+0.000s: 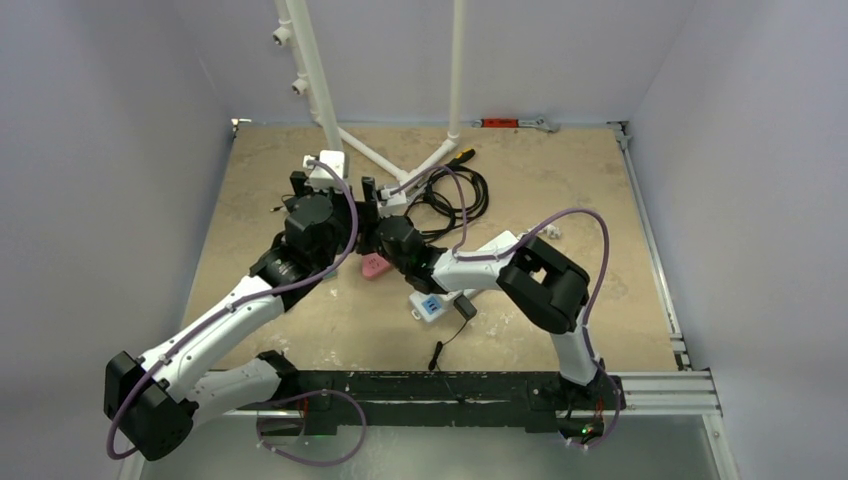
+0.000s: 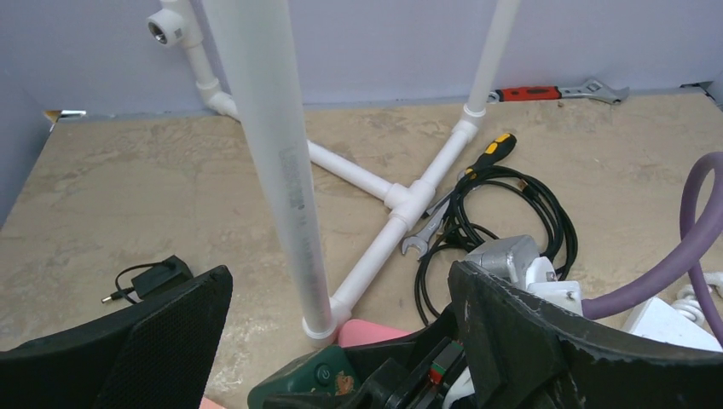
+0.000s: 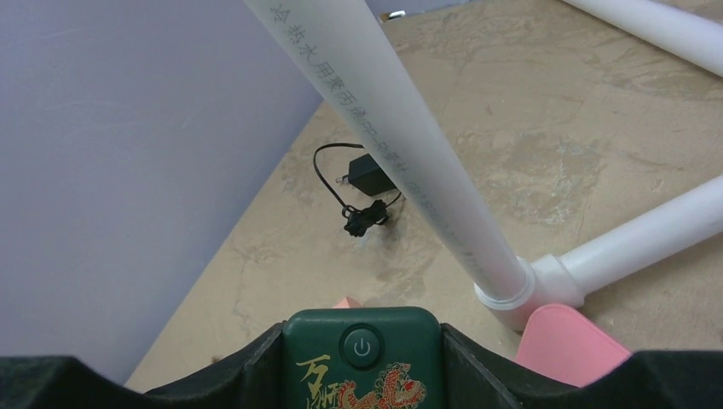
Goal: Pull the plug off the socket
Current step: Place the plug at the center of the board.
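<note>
While the left pincer [image 2: 341, 354] gapes, right pincer [image 3: 360, 354] clamps one green box [image 3: 399, 336].

A robotics lab cell — plain walls [image 1: 110, 150] box in a tabletop [image 1: 560, 180] bearing a white pipe frame [image 1: 310, 70].

On your counter [image 2: 128, 196] you see a white pipe frame [image 2: 349, 170], a yellow-handled screwdriver [image 2: 496, 146], a red-handled wrench [image 2: 558, 91], and perhaps a small black adapter [image 2: 162, 274].
</note>
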Motion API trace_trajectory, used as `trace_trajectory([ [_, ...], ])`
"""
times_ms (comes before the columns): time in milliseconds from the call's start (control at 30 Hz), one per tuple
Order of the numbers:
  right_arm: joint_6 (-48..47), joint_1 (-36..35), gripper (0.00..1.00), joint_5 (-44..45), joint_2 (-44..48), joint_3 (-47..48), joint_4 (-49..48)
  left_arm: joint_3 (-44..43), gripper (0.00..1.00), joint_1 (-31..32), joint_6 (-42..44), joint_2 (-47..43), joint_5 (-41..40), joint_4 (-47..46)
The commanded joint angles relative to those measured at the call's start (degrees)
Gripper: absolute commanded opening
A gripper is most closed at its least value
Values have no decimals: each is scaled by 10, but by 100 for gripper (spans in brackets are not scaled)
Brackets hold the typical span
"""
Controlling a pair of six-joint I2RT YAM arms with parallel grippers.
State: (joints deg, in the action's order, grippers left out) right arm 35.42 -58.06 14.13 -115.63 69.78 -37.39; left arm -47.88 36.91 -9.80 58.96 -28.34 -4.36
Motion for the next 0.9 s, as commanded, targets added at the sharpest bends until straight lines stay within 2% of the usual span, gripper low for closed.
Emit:
trace_trajectory([
  [0,-34,-13,27,-33,-25,42,32,-7,99,25,-25,-18,94,-48],
  [233,-35,-13,51,-33,-29,48,43,-12,99,25,-25,-17,81,-39],
  [500,-51,-13,65,-36,11,15,22,-11,99,25,-23,-23,76,-38],
  [667,-64,-14,79,-34,41,-3,19,-12,99,25,-22,-19,85,-40],
  [867,-66,-14,88,-20,73,-29,26,-7,99,25,-22,-27,89,-45],
])
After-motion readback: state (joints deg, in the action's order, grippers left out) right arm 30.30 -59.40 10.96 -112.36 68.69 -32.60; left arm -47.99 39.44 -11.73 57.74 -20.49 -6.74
